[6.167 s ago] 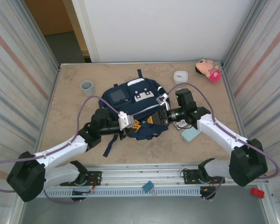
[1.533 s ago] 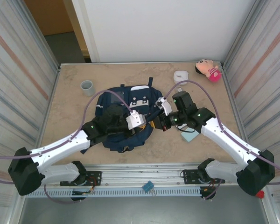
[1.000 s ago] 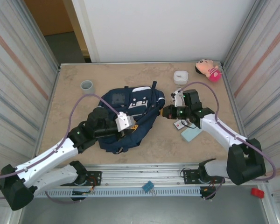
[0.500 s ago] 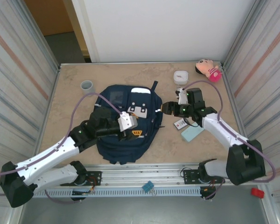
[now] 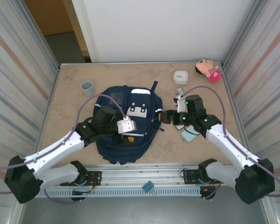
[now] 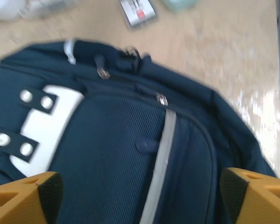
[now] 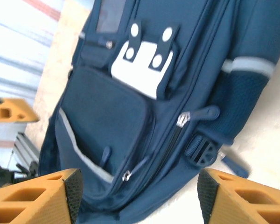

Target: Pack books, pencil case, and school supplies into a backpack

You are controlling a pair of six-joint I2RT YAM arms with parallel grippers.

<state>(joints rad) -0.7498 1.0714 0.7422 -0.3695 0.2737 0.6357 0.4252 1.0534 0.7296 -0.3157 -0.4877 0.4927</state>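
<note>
Grey cup (image 5: 87,86) far-L; white box (image 5: 180,76), pink plush (image 5: 208,70) far-R.

Left arm (image 5: 56,151) at seven o'clock and right arm (image 5: 228,142) at five: white shells, black joints, looping purple cables (image 5: 201,87), orange fingers (image 6: 18,200)

Backpack (image 5: 116,147) lies flat on the desk (image 5: 70,112), front face up. Left pincer (image 5: 129,133) hangs over its middle; right pincer (image 5: 162,117) sits at its right edge. Pencil case (image 5: 189,136) lies right of the backpack, partly under the right arm. Grey cup (image 5: 87,87) stands near its far-left corner. White box (image 5: 180,76) and pink plush toy (image 5: 208,70) lie beyond its far-right corner.
</note>
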